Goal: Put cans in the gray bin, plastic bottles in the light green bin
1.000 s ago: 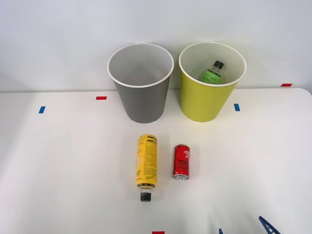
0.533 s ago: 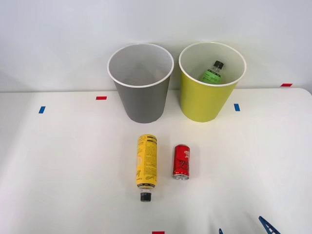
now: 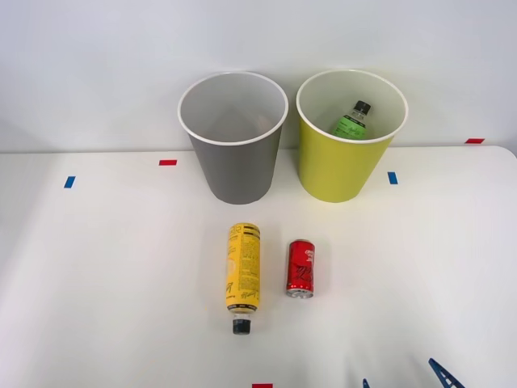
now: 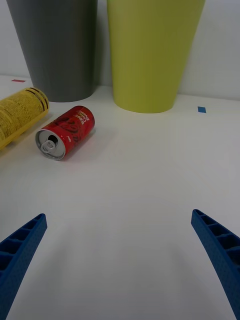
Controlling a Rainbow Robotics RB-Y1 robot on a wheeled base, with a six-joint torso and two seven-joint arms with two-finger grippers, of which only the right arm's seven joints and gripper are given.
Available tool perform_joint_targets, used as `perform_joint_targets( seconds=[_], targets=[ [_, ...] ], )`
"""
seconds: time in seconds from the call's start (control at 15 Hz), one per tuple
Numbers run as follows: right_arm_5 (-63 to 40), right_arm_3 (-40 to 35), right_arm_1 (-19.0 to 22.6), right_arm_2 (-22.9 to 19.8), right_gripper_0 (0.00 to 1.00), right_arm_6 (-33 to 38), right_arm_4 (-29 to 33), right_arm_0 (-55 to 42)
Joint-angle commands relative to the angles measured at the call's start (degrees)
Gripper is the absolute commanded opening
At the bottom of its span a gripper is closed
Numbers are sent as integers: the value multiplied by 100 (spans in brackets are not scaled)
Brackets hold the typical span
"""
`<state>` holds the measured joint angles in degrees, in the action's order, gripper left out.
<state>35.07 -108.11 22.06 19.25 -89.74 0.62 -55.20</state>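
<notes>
White bench [image 3: 97, 283], pale wall behind. Right end effector [image 4: 120, 260] wide open, holding nothing; its blue ribbed fingers [image 4: 20, 250] hover low over bare bench. Red can [image 4: 65, 132] lies on its side ahead of the end effector and off toward its left finger, long axis running toward the bins, opened top facing back to the end effector. Yellow bottle [image 3: 242, 271] lies parallel just left of the can, apart from it, black cap pointing the same way. Gray bin [image 3: 234, 145] and light green bin [image 3: 347, 149] stand upright farther ahead, side by side. Front view looks into the bins: green-labelled bottle [image 3: 352, 121] leans inside the light green one, cap up. Wrist view shows the can's pull-tab end.
</notes>
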Motion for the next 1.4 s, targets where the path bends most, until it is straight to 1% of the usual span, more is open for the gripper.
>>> perform_joint_targets(
  seconds=[0.07,1.4],
  targets=[
    [0,0,0,0,100,0,0,0],
    [0,0,0,0,100,0,0,0]
  ],
)
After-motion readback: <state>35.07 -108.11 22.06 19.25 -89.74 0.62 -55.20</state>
